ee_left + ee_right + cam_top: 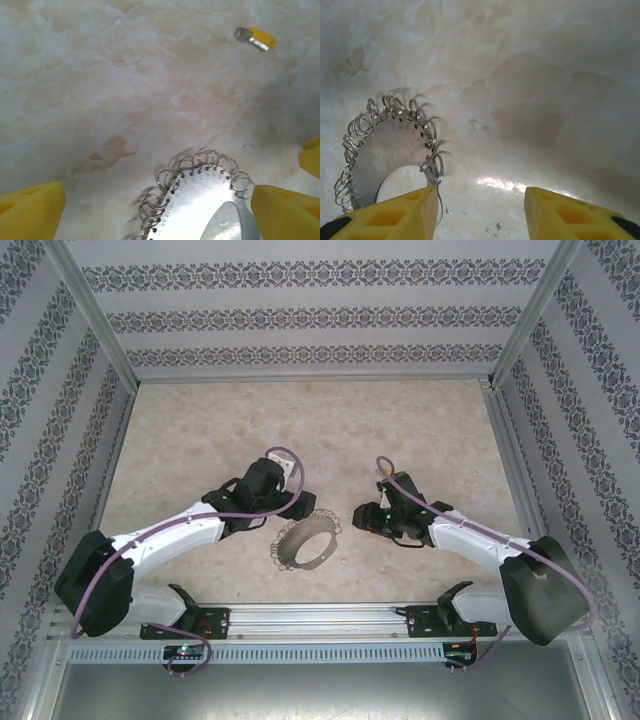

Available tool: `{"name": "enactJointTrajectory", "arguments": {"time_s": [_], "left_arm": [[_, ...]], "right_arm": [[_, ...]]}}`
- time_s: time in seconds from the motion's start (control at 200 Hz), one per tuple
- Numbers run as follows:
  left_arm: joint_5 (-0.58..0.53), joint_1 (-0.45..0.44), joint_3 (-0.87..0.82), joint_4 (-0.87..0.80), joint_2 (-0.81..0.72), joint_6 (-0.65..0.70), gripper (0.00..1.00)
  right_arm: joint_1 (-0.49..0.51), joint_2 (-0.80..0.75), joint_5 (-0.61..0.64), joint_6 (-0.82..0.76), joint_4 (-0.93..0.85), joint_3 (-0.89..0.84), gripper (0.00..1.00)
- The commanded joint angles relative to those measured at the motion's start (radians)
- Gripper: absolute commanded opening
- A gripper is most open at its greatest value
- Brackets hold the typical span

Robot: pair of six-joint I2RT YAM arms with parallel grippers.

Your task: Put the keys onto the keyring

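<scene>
Two hands spread, empty: left hand (157, 205) wide, right hand (481, 212) narrower. Left wrist sees key (256, 38) beyond keyring (200, 192).

So the keyring (305, 545) sits flat on the table (300, 420), in between the left gripper (300, 505) and the right gripper (362, 518), a bit nearer the arm bases. From the left wrist it's between the fingers, just beside the finger (285, 210) on the right of that view. The key (256, 38) lies well ahead, off to that same side. From the right wrist the keyring is ahead and left, with its near rim tucked behind the left-side finger (405, 215).
</scene>
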Motion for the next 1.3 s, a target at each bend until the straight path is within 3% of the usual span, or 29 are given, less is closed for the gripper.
{"name": "enactJointTrajectory", "arguments": {"time_s": [0.0,0.24,0.475,1.294], "left_arm": [[-0.082,-0.012,0.042,0.039,0.028,-0.004,0.97],[-0.128,-0.010,0.083,0.042,0.062,0.037,0.99],[-0.157,-0.006,0.068,0.047,0.049,0.045,0.99],[-0.141,0.051,0.039,0.081,-0.011,0.026,1.00]], "right_arm": [[0.053,0.035,0.014,0.052,0.041,0.013,0.45],[0.107,0.122,0.059,0.036,0.055,0.072,0.36],[0.111,0.165,0.072,0.017,0.063,0.116,0.35],[0.153,0.405,-0.025,0.005,0.097,0.319,0.20]]}}
